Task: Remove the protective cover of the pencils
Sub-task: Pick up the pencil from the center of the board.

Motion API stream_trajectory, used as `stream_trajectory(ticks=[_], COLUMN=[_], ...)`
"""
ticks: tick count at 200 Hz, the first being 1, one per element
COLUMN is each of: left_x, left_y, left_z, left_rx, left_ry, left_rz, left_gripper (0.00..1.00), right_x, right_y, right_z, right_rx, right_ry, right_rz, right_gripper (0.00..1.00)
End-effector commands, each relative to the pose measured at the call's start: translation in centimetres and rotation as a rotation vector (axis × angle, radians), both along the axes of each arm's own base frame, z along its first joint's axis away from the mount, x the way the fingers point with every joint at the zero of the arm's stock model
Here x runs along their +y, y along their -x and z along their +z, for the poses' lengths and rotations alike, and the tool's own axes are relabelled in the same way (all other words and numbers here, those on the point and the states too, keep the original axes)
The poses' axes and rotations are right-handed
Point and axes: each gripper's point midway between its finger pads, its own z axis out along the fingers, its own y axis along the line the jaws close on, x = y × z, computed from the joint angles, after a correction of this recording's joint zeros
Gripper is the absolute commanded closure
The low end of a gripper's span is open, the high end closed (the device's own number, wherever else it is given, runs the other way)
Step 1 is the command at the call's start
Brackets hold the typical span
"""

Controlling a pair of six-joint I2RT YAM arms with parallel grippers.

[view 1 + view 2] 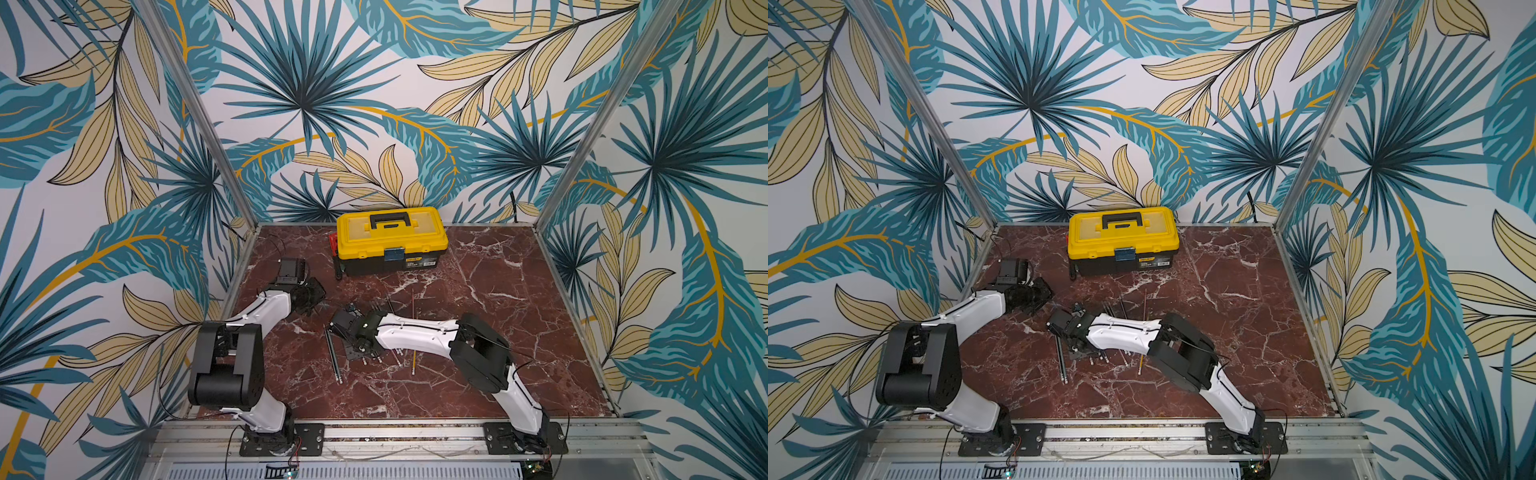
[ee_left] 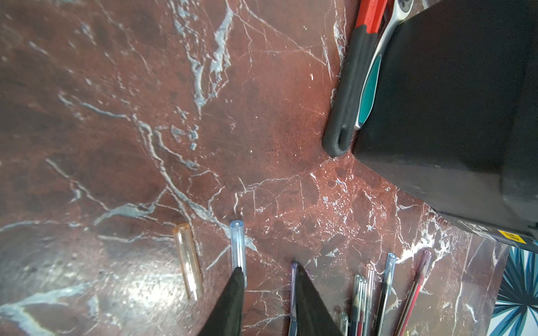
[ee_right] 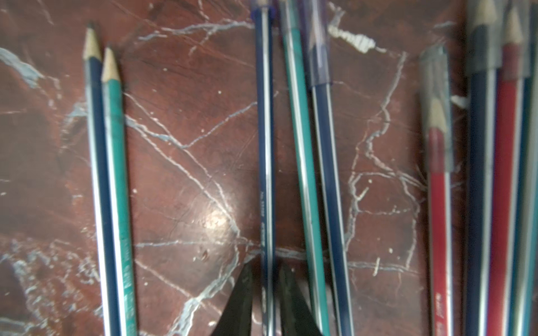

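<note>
Pencil (blue) lies between right gripper jaws.

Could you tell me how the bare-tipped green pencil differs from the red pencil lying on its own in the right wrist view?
The green pencil has a bare tip, while the red pencil has its tip inside a translucent protective cover. The green pencil lies flush against a dark blue pencil; the red pencil has marble showing along both sides. Both lie flat, tips pointing the same way.
</note>
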Motion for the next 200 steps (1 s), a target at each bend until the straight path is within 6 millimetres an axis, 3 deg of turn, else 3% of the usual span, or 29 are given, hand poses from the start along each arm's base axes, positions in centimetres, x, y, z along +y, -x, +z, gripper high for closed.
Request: stream_trajectory(ticks=[1, 79, 200], left_x=[-0.1, -0.1, -0.4], left_y=[0.2, 0.2, 0.2], left_z=[0.3, 0.2, -0.1], left_rx=[-0.011, -0.007, 0.001], left_ry=[-0.009, -0.007, 0.007], left_rz=[-0.011, -0.011, -0.015], left_gripper=[0.69, 0.69, 0.69], right_x=[-0.9, -0.2, 0.6], right_y=[0.3, 0.2, -0.5], right_z=[-1.7, -2.9, -3.1], right_rx=[0.033, 0.060, 0.064], right_ry=[0.073, 0.075, 0.046], right_rz=[0.025, 0.048, 0.065], right_gripper=[0.81, 0.86, 0.93])
